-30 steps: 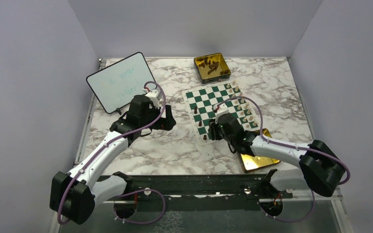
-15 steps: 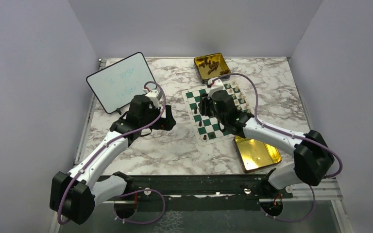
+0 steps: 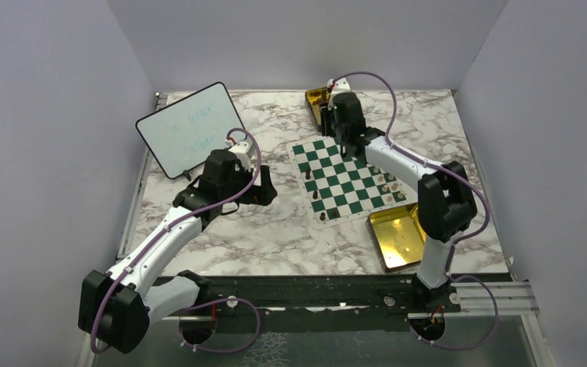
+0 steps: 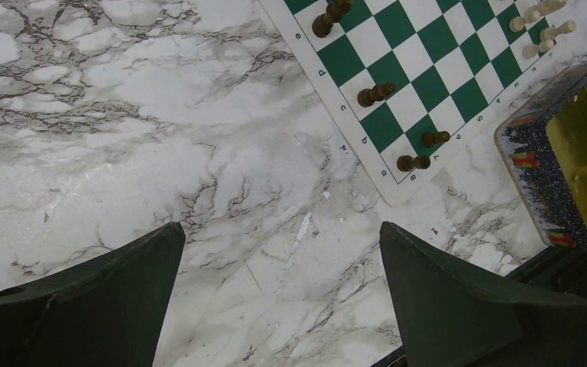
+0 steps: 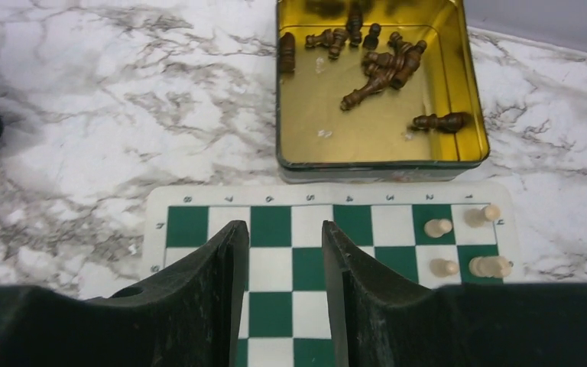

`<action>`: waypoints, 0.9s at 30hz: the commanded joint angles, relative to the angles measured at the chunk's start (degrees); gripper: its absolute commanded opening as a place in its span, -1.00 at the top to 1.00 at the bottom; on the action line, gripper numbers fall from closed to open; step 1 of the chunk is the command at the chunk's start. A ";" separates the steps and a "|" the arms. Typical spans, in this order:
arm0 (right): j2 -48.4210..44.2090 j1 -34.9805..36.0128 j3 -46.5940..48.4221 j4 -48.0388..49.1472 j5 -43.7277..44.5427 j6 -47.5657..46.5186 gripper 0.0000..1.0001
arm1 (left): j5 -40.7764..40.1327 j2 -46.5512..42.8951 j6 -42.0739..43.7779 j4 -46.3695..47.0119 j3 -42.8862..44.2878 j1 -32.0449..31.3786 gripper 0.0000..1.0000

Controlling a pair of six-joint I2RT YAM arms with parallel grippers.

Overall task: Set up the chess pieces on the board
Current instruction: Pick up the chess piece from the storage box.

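Bright even light from above, soft shadows, pale sheen on the marble table (image 4: 84, 191), warm glare inside the gold tin (image 5: 321, 99), near fingers (image 5: 199, 306) dark and blurred

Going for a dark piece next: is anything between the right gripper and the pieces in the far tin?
Only the near wall of the gold tin; its dark pieces lie exposed beyond the right gripper.

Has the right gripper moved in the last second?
Yes: the right gripper went from the near corner of the board to its far edge, by the tin of brown pieces.
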 commanded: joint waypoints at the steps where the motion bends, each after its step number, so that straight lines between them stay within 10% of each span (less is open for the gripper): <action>1: 6.88 -3.26 9.01 -4.90 -1.47 -4.07 0.11 | 0.70 -0.47 0.70 -0.05 1.41 -0.01 -0.98; 13: 34.37 -7.40 46.86 -19.14 3.97 -2.73 0.12 | 0.37 -0.16 0.88 -0.14 1.22 -0.01 -0.98; 27: 44.46 -10.76 56.85 -17.75 1.63 -1.54 0.12 | -0.67 -0.32 0.97 -0.20 1.17 -0.01 -0.98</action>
